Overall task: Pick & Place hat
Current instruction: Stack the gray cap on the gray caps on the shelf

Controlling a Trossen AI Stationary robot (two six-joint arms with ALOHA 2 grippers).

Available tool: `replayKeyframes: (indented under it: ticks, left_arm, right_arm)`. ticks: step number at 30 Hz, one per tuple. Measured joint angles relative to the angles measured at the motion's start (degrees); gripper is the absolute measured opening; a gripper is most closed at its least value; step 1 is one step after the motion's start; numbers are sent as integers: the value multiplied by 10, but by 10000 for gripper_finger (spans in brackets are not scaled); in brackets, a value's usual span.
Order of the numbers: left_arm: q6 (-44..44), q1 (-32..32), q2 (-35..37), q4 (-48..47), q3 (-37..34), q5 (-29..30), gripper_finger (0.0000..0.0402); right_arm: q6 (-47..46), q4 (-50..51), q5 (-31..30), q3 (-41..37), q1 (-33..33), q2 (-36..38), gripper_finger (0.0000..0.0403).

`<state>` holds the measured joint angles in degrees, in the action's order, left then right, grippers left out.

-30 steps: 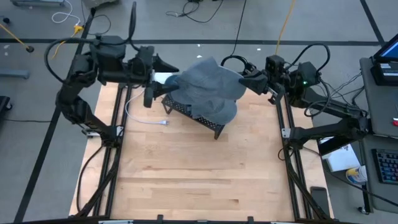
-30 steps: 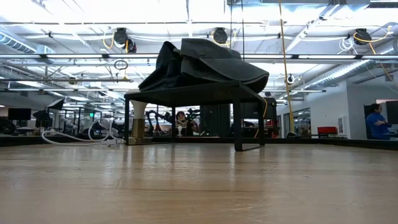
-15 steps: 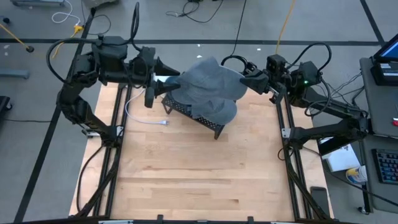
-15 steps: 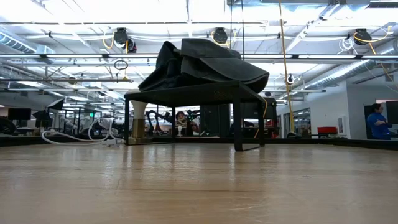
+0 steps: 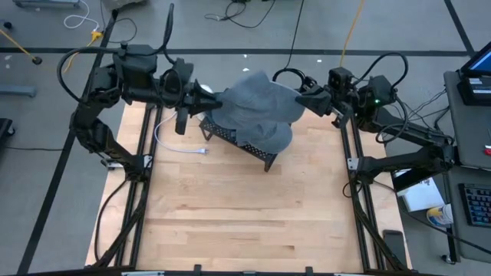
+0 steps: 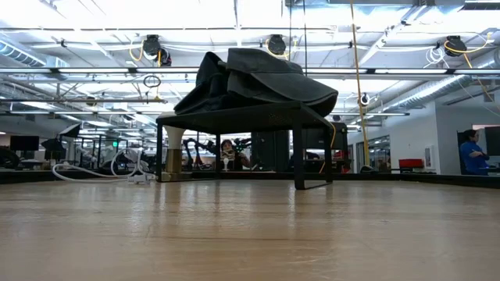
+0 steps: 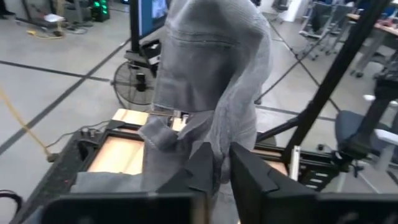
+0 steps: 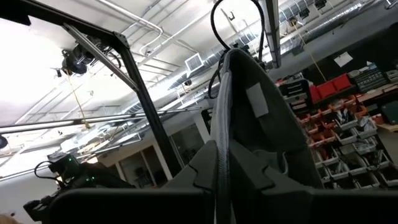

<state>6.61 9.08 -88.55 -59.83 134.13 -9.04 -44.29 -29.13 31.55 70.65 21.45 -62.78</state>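
A: Hard to read from above: left gripper (image 5: 209, 98) tucked against the edge of the grey hat (image 5: 257, 107), fingertips lost under the cloth there.

B: Clearer on the left wrist view. Fingers (image 7: 205, 168) drawn narrow with a fold of the hat (image 7: 211, 81) pinched between them, only a thin slit left. Hat hanging in a tall drape just ahead of the camera, upper part cut off by the frame.

A: Right gripper (image 5: 301, 98) likewise buried at the opposite edge of the hat in the high view. From its own wrist camera, fingers (image 8: 249, 174) pressed nearly together on a seam of the hat (image 8: 255, 118), fabric rising straight up between them.

B: So held from 2 sides, stretched between the 2 grippers, lower part draped over the black rack (image 5: 242, 142) at the far end of the wooden table (image 5: 245, 222).

A: Low view shows neither gripper. Just the hat (image 6: 258, 78) heaped dark on top of the rack (image 6: 234, 121), rack legs standing on the table (image 6: 250, 234). Whether any cloth is lifted clear of the rack, cannot tell from there.

B: White cable (image 5: 173, 142) on the table near the left arm, seen from above and in the low view. A person (image 6: 472, 152) far off at the right edge of the low view, partly cropped.
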Motion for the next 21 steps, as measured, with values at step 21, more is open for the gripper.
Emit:
replayKeyframes:
  ticks: [21]
  left_arm:
    - [214, 67, 2, 104, 0, -197, 22]
  right_arm:
    - [251, 356, -29, 0, -2, 72, 170]
